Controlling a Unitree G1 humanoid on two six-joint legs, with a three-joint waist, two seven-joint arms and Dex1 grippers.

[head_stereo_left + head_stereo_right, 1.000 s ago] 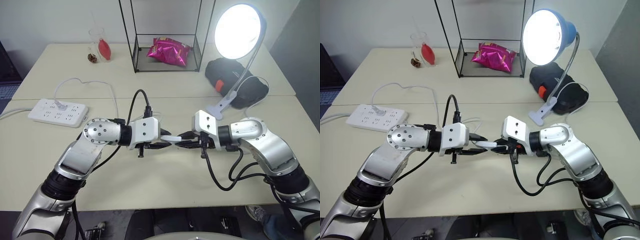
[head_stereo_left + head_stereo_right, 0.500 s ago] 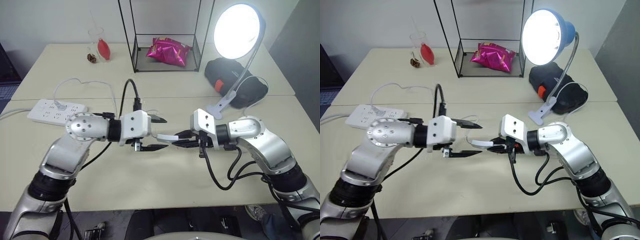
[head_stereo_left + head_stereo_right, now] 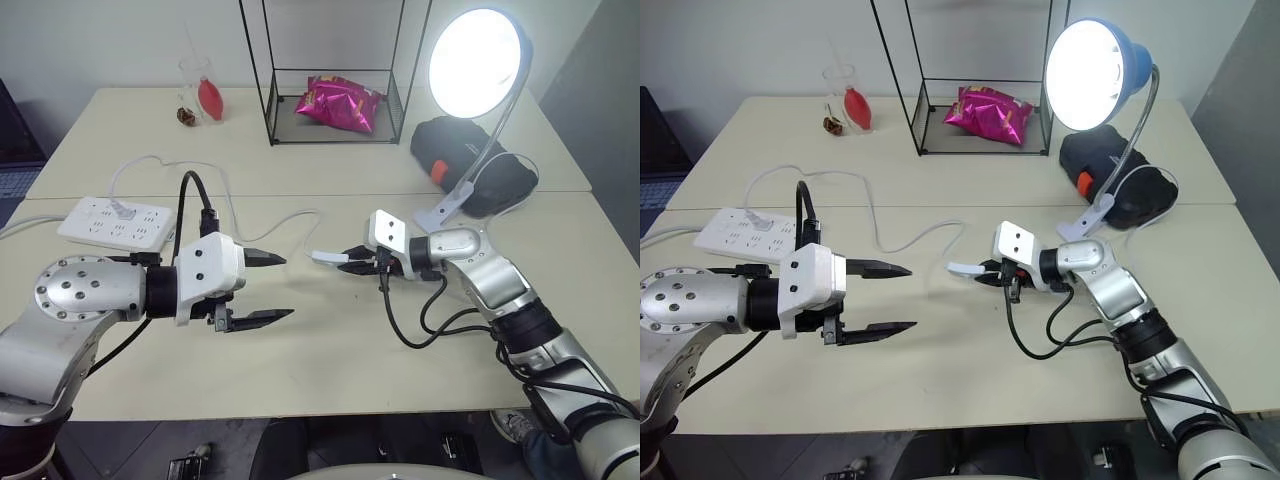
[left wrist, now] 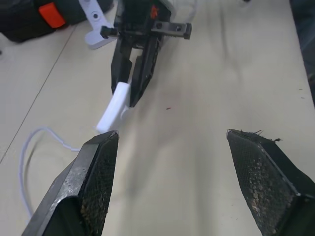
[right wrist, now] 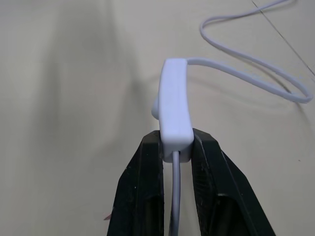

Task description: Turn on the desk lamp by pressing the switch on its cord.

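between the pincers — lit desk lamp, switch pinched by right gripper
left gripper spread, well apart — a tug on the cord could slip the switch free.

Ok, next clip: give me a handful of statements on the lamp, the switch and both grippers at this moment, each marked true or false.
1. The desk lamp is lit. True.
2. The left gripper is shut on the switch. False: it is open, holding nothing, apart from the switch.
3. The right gripper is shut on one end of the switch. True.
4. The switch lies flat on the table. False: it is held above the table.
5. The cord runs to the power strip on the robot's left. True.
6. The pink snack bag lies beside the power strip. False: it sits inside the wire-frame box.
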